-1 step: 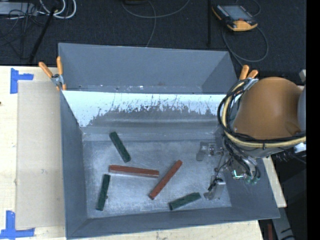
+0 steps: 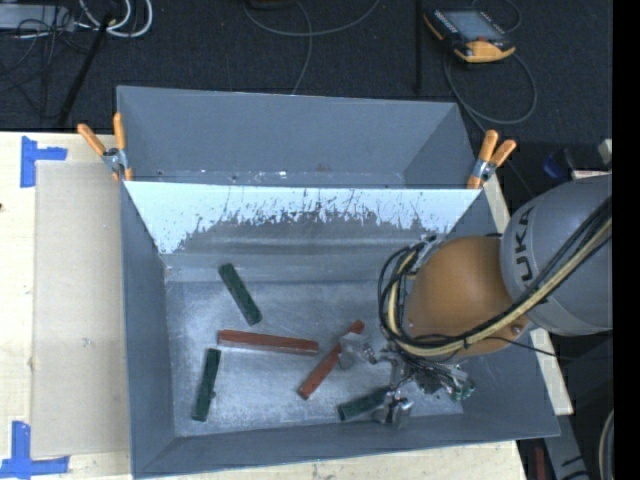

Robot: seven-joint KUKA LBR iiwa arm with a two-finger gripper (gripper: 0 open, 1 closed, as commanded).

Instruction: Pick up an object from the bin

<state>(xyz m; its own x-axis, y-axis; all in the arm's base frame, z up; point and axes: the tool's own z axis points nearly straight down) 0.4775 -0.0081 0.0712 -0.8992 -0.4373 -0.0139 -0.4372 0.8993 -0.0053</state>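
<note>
Item: dark green stick (image 2: 362, 405), short, flat, straight-edged. Location: floor of the bin (image 2: 290, 158) at 5 o'clock, near the front wall. Long axis: roughly 8 to 2 o'clock. Its right end reaches the gripper (image 2: 398, 406), so the stick's body extends toward 9 o'clock from it. Grip state: open or closed, cannot tell. Neighbour: red-brown stick (image 2: 328, 366), diagonal, just beside at 11 o'clock.

My bin (image 2: 290, 148) is dull grey metal, scuffed pale; my orange cover (image 2: 455, 288) shines smooth; the brown stick (image 2: 268, 343) looks matt.
</note>
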